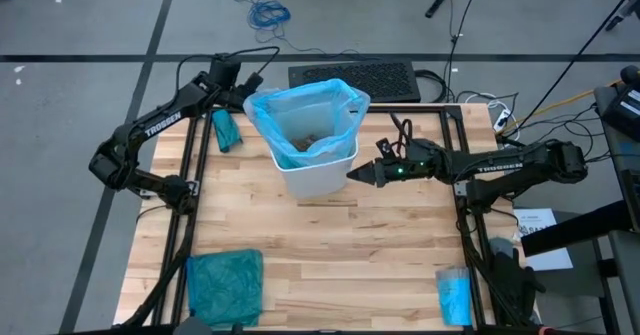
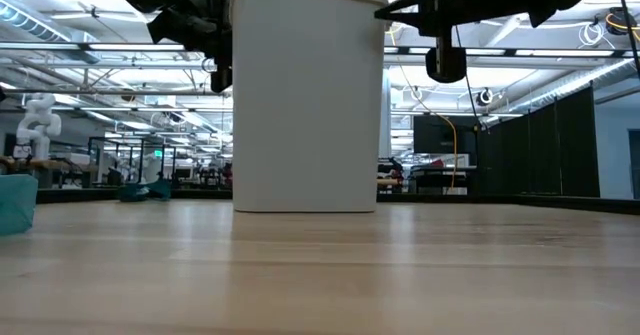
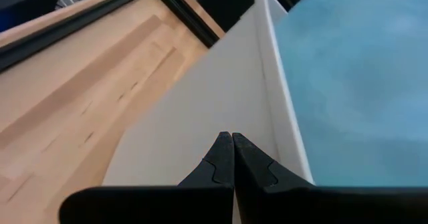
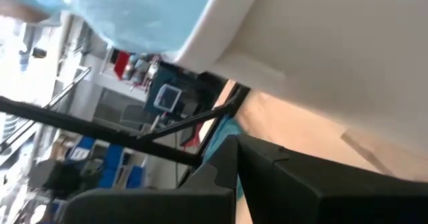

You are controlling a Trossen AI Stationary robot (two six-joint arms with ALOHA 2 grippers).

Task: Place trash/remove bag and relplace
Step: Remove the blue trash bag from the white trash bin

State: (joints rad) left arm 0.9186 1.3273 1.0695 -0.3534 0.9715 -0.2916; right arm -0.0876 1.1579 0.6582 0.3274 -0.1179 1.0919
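Between the clenched, empty left gripper (image 1: 247, 93) and right gripper (image 1: 352, 174) stands the white bin (image 1: 318, 173), the bag (image 1: 305, 115) (brown trash (image 1: 306, 136) inside) loose inside it, its edge up off the rim, so a sideways nudge could tip it.

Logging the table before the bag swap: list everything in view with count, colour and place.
bin: one, white, middle of the far half of the table.
bag: one, light sky-blue, in the bin, its edge up off the rim.
trash: a few brown scraps, inside the bag.
teal bag: one, near left corner.
small teal bundle: one, left of the bin.
blue roll: one, bright blue, near right corner.
keyboard: one, black, beyond the table.
left gripper: shut, at the bin's far left rim.
right gripper: shut, at the bin's right side.
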